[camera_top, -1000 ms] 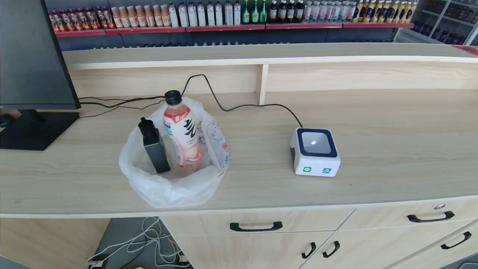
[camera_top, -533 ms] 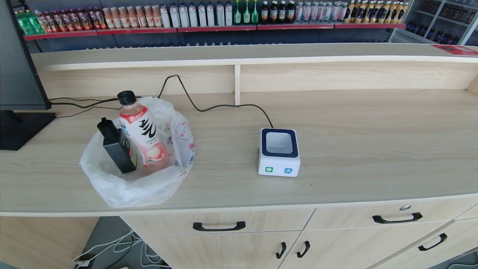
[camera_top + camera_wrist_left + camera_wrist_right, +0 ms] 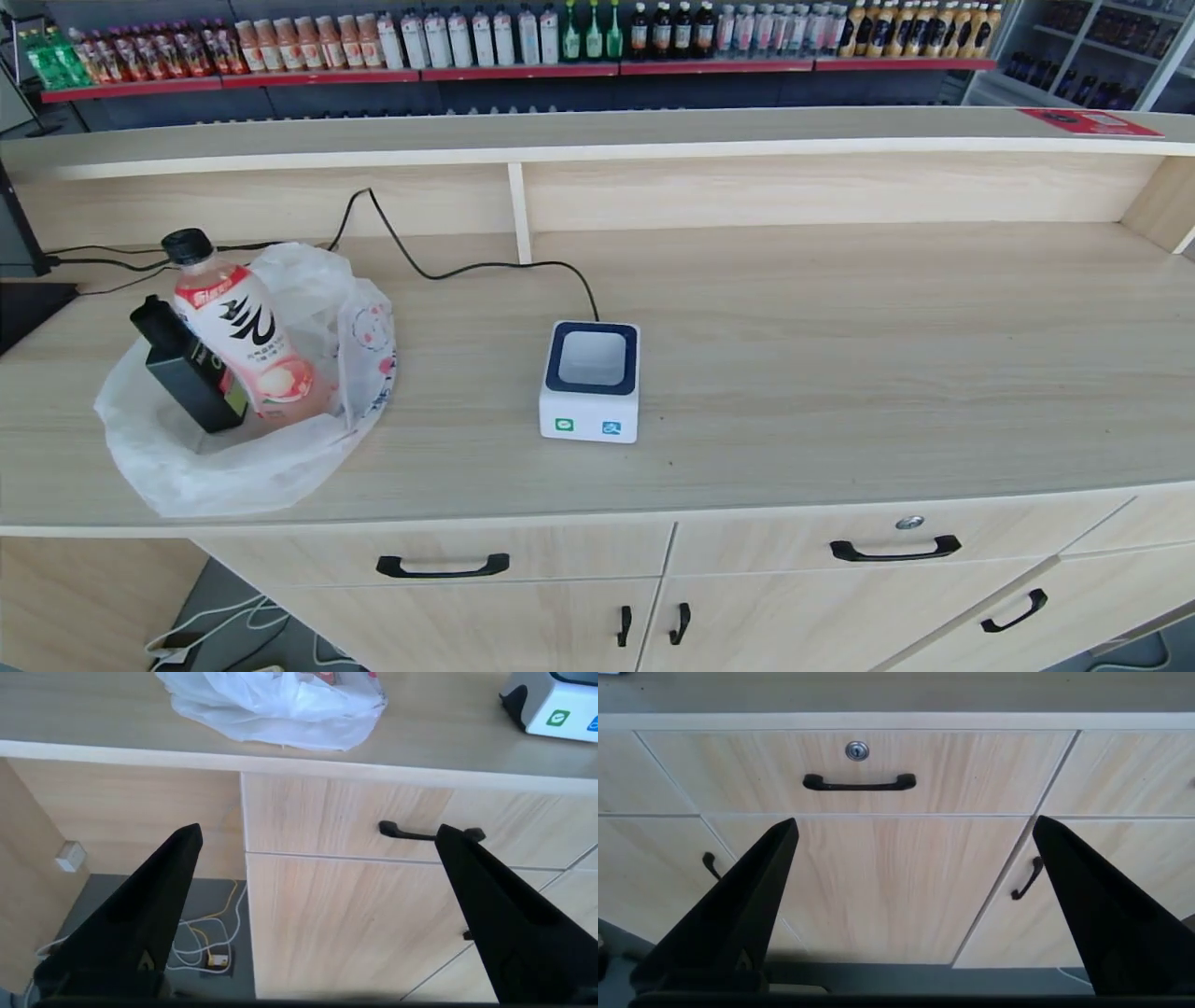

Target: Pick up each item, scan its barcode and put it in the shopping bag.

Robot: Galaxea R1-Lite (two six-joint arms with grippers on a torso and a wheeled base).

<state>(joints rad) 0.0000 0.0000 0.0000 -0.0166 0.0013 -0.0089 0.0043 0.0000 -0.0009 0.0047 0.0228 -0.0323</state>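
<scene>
A white plastic shopping bag [image 3: 233, 448] sits on the counter at the left. Inside it stand a pink drink bottle [image 3: 238, 331] with a black cap and a black carton [image 3: 187, 369], both leaning. To the bag's right sits the white barcode scanner [image 3: 590, 381] with a dark-framed window, its cable running back. My left gripper [image 3: 318, 905] hangs open below the counter edge, facing the drawers, with the bag [image 3: 280, 709] and scanner [image 3: 556, 705] above it. My right gripper [image 3: 910, 905] is open too, low before the cabinet front, holding nothing.
The wooden counter [image 3: 840, 373] stretches bare to the right, with a raised back ledge [image 3: 653, 149]. Drawers with black handles [image 3: 894, 551] and a lock [image 3: 855, 750] lie below. A monitor base [image 3: 28, 308] sits at the far left. Shelves of bottles [image 3: 560, 37] stand behind.
The head camera has swung to the right, so bag, scanner and monitor have shifted left in the picture. Nothing on the counter itself has moved.
</scene>
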